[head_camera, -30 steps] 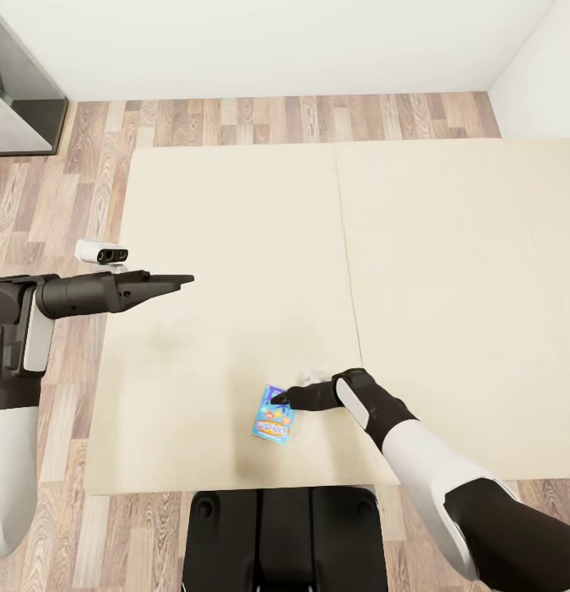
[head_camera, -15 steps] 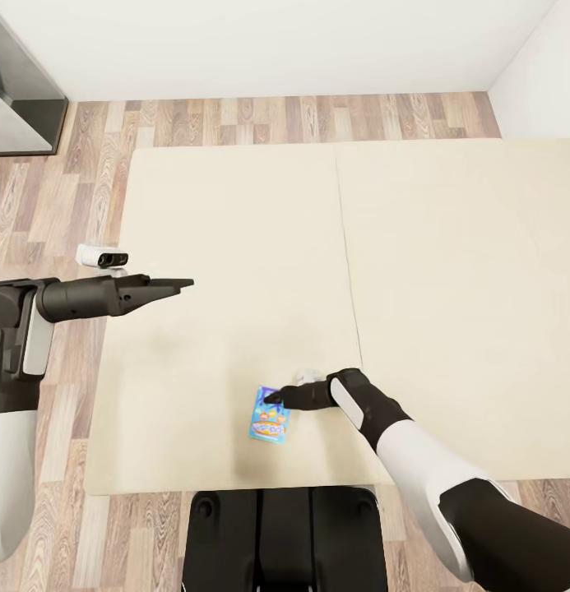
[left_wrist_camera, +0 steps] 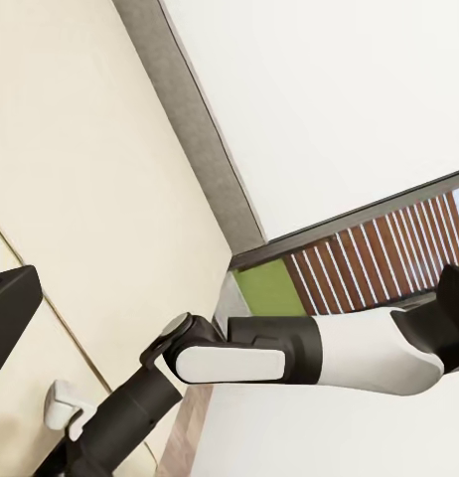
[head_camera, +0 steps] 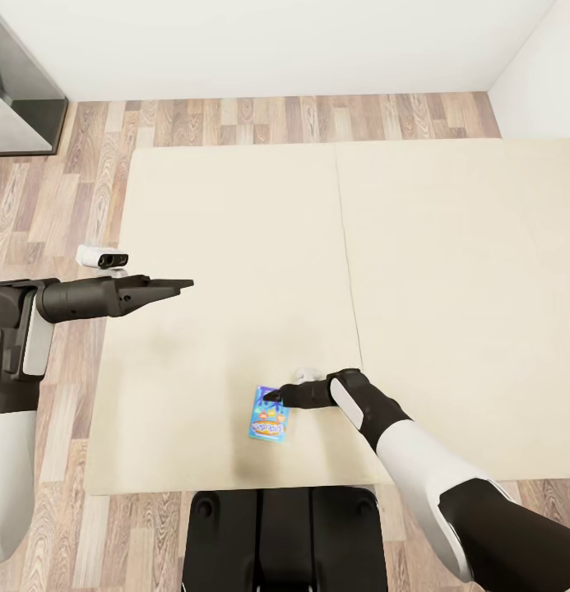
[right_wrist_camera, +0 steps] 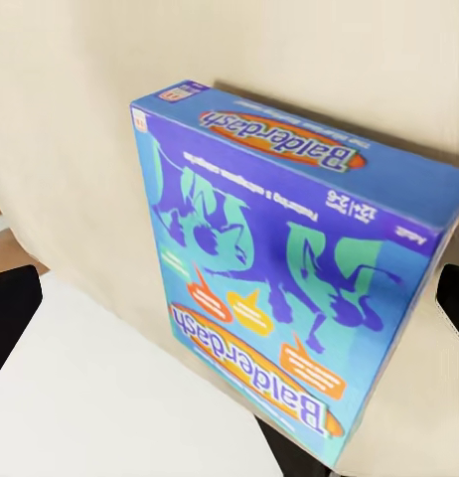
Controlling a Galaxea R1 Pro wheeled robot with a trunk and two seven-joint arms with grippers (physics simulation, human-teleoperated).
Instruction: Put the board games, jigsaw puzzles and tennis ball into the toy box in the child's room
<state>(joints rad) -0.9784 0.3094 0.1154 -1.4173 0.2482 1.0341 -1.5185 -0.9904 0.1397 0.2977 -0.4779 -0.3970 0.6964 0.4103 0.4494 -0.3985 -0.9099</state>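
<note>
In the head view, one blue board game (head_camera: 270, 416) is seen lying flat on the bed (head_camera: 235, 247), near its front edge and just left of the middle seam, its long axis running roughly away from the robot. The right gripper (head_camera: 273, 397) is placed at the box's far end and is by far the nearer; whether its jaws are spread cannot be told here. The left gripper (head_camera: 184, 284) is held well apart over the bed's left side, its jaws spread wide open. In the left wrist view, the right arm (left_wrist_camera: 289, 353) is seen above the bed. In the right wrist view, the one box (right_wrist_camera: 289, 268) is framed between dark fingertips (right_wrist_camera: 11, 313) at either edge, the jaws spread around it, not yet pinching.
</note>
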